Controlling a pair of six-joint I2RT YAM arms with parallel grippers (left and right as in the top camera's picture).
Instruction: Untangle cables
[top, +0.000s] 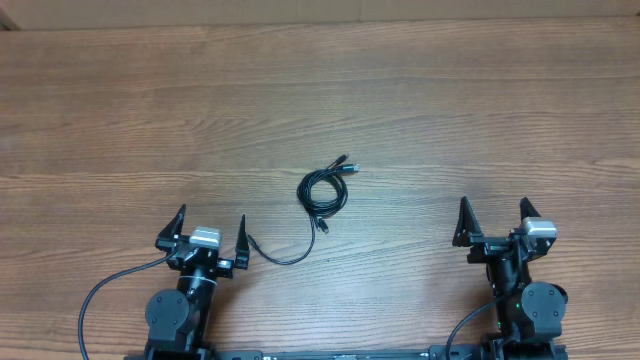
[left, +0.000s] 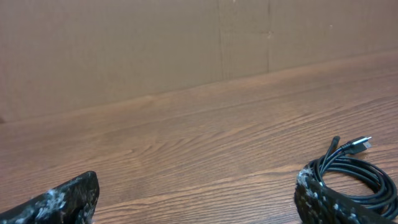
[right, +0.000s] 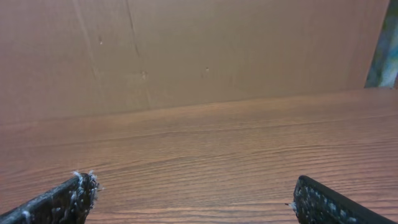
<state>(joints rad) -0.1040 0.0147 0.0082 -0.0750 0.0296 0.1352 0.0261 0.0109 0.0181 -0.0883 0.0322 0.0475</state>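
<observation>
Cables (top: 322, 192) bunched into one small coil at mid-scene on the bare table (top: 450, 100). Silver-tipped plug (top: 348, 165) poking out at the coil's far-right. Loose tail (top: 285, 261) trailing near-left, ending just beside the inner finger (top: 242, 235) of the left gripper (top: 213, 213). Cannot tell whether one cord or several in the bundle.

Left gripper released, jaws spread wide, holding nothing. Right gripper (top: 492, 200) likewise released and empty, parked well apart from the coil, off to its right.

Left arm clearly the nearer one, with the coil to the right and only a little farther out than it. In the left wrist view, coil at the right edge, just past the right fingertip (left: 311, 196). Nothing of the cables in the right wrist view, only wood and a cardboard wall (right: 217, 50).

Long axis of the whole piece running near-left to far-right, tail to plug. Likely best to take the tail end with the left, reach the right across for the plug end, then draw apart along that line. No containers anywhere in view.
</observation>
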